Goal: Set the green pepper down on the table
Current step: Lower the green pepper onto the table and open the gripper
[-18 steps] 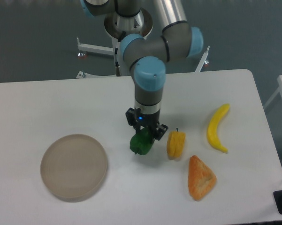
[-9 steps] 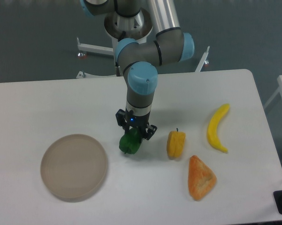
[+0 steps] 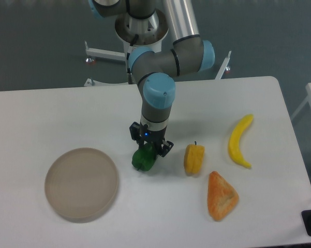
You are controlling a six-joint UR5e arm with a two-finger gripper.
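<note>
The green pepper (image 3: 143, 159) is small, glossy and dark green. It is held near the middle of the white table (image 3: 67, 113), between the round plate and the yellow pepper. My gripper (image 3: 149, 149) points straight down onto it, and its fingers are shut on the pepper's upper right side. I cannot tell whether the pepper touches the tabletop or is above it. The fingertips are partly hidden behind the pepper.
A round tan-grey plate (image 3: 82, 183) lies at the front left. A yellow pepper (image 3: 193, 158) stands just right of the gripper. An orange wedge-shaped piece (image 3: 221, 196) lies at the front right. A banana (image 3: 239, 141) lies at the right.
The gripper carried the green pepper left, away from the yellow pepper, then shifted slightly. It is still shut on the pepper.
</note>
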